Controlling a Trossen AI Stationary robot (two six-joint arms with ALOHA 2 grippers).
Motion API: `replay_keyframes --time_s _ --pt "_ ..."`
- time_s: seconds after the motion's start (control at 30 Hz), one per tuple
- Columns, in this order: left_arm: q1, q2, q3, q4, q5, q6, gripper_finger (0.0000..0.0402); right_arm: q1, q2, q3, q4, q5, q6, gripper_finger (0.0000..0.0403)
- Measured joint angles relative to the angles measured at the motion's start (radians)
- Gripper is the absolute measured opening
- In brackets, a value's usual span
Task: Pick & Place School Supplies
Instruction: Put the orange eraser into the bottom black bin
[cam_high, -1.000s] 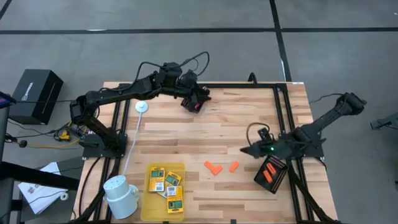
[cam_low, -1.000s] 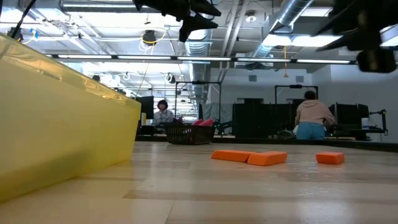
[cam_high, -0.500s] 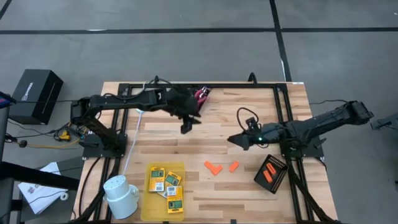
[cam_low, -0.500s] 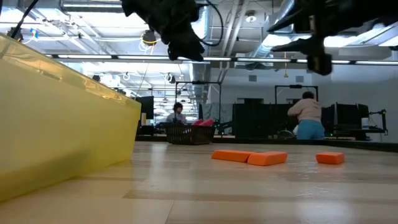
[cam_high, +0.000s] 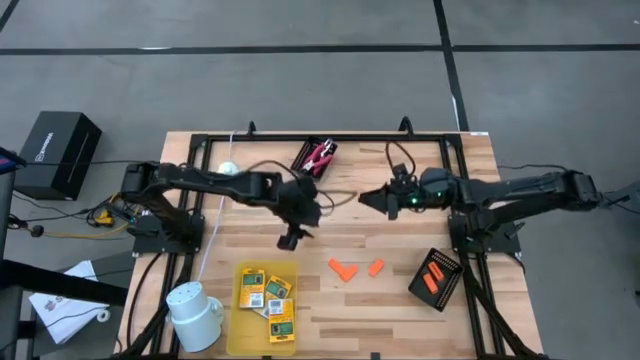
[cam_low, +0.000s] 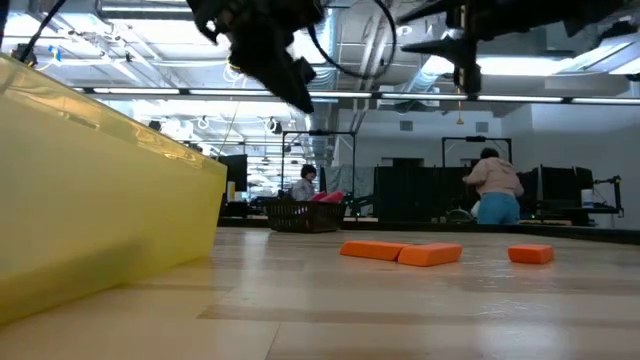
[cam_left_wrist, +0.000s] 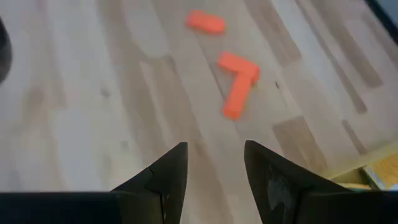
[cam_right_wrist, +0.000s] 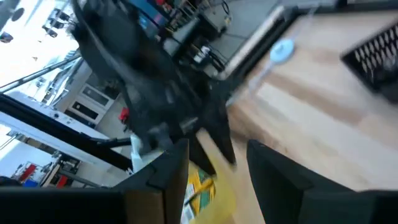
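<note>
A: What has changed just now, starting nearest the yellow tray (cam_high: 266, 300)?

B: The three yellow-and-green packets (cam_high: 266, 293) lie inside the yellow tray as before. Just beyond the tray, the three orange pieces (cam_high: 352, 269) have not moved; two touch in an L and one lies just beside them. The left tool (cam_high: 291, 240) has come from the far edge of the desk (cam_high: 380, 210) to hang over the bare wood between the tray and these pieces. Its fingers (cam_left_wrist: 163, 180) stand apart with nothing between them.

A: And the right one?

B: The right tool (cam_high: 366, 197) has swung away from the black tray (cam_high: 436, 278), where two more orange pieces (cam_high: 432, 277) lie, toward the middle of the desk, farther from the yellow tray. Its fingers (cam_right_wrist: 273, 169) stand apart and empty. I judge the left arm is preparing to pick an orange piece, but no grasp has begun.

A: What is hard to make out?

B: The red-handled scissors (cam_high: 318, 156) lie at the far edge, partly under a cable. In the low view the yellow tray wall hides the packets, and both tools are cut off above. The right wrist view is blurred; I only see the left arm and something yellow beyond it.
</note>
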Motion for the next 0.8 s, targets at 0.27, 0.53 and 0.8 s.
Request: replay_keyframes --time_s 0.27,0.53,0.8 --pt "-0.077 0.17 0.003 -0.002 0.0 0.002 0.0153 -0.062 0.0 0.095 -0.003 -0.049 -0.118 0.017" --pt "-0.101 0.23 0.051 0.044 -0.003 0.112 0.0153 -0.072 0.0 0.2 -0.008 0.018 -0.221 0.0171" --pt "-0.102 0.235 0.061 0.09 -0.015 0.178 0.0153 -0.103 -0.001 0.275 -0.046 0.029 -0.242 0.017"
